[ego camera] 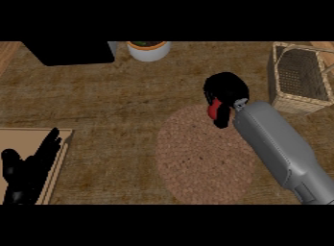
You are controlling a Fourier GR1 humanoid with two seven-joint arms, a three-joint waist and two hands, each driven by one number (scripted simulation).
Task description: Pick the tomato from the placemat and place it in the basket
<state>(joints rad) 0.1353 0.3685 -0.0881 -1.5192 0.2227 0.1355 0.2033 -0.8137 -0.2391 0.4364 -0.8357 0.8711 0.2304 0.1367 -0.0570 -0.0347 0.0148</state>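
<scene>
My right hand hangs over the far edge of the round brown woven placemat, its fingers curled round the red tomato. Only a sliver of the tomato shows beneath the palm. The wicker basket stands to the right of that hand, near the counter's right edge, apart from it. My left hand rests open at the lower left with its fingers up.
A light wooden board lies under my left hand at the left edge. A black box and a white pot stand along the back of the counter.
</scene>
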